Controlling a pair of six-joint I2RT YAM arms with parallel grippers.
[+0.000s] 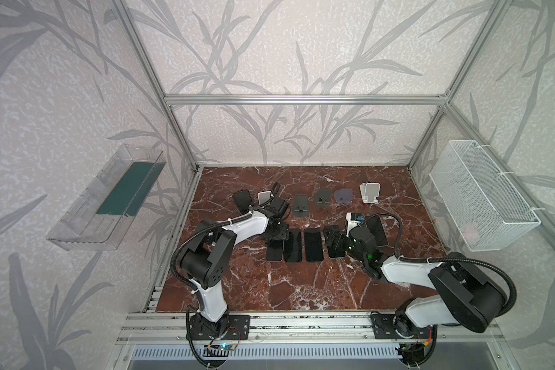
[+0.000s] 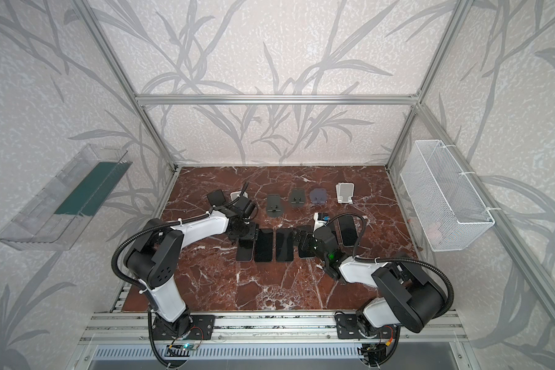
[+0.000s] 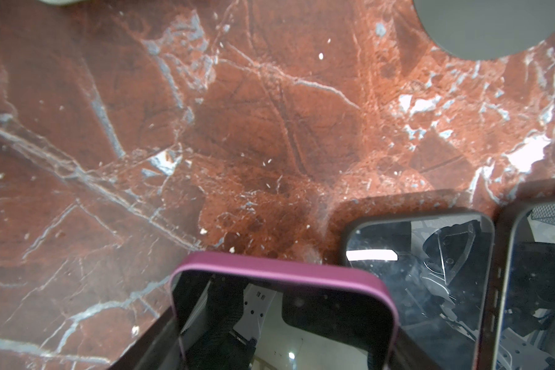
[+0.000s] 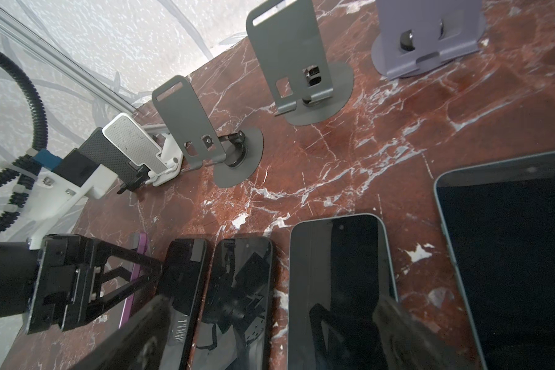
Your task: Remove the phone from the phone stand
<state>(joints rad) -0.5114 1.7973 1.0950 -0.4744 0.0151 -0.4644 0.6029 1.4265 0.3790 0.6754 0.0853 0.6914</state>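
The phone [image 3: 279, 272], in a magenta case with a dark screen, sits at the left end of a row of phones on the marble table [image 1: 302, 288]. My left gripper [image 1: 277, 237] is over it, with a finger [image 3: 154, 346] along each long edge. Whether the fingers still press on the case does not show. The phone stands [image 1: 301, 206] in a line behind the row all stand empty in the right wrist view. My right gripper [image 4: 269, 333] hangs open above the row's right part, holding nothing.
Several other dark phones [image 1: 313, 245] lie side by side to the right of the magenta one. Grey [image 4: 202, 128], purple [image 4: 426, 41], white [image 4: 132, 141] and black stands line the back. A clear bin [image 1: 106, 205] hangs on the left wall and a white mesh basket [image 1: 481, 198] on the right wall.
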